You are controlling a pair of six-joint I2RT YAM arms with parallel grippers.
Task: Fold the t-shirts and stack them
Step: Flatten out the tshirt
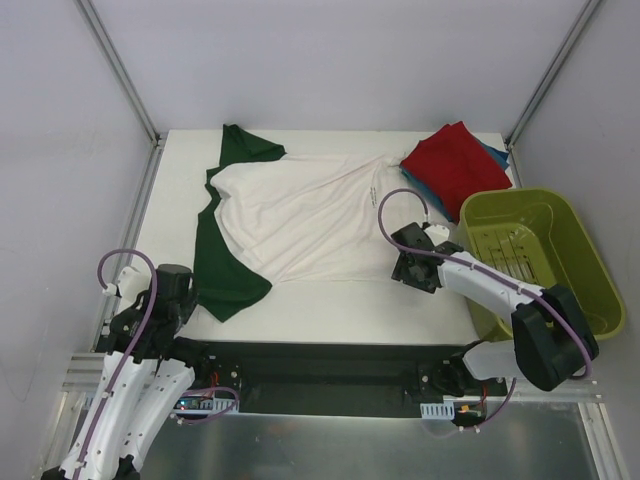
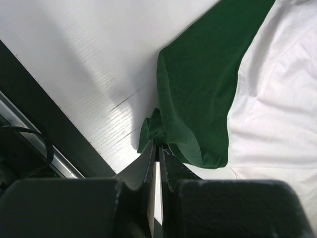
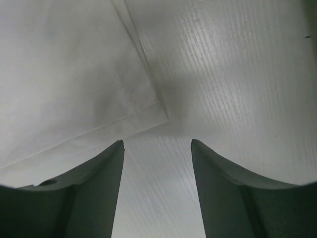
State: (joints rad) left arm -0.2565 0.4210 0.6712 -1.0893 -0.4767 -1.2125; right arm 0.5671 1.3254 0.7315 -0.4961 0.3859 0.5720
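- Top external: mounted high at the near side, faced downward; whole table (image 1: 330,315) covered.
- Wrist views: held close, faced down; cream-white t-shirt (image 1: 300,215) shared with overhead.

A cream-white, green-sleeved t-shirt (image 1: 300,215) lies spread on the table (image 1: 350,312). The right tool (image 1: 403,270) is at its right hem.

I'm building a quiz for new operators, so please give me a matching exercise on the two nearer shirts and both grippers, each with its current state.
Things:
1. cream-white shirt
2. red shirt
3. left gripper
4. right gripper

States:
A. open, beside the white hem corner
B. folded, lying on the teal-blue shirt
C. spread out on the table
D. closed on the edge of a green sleeve

Pairs: 1-C, 2-B, 3-D, 4-A
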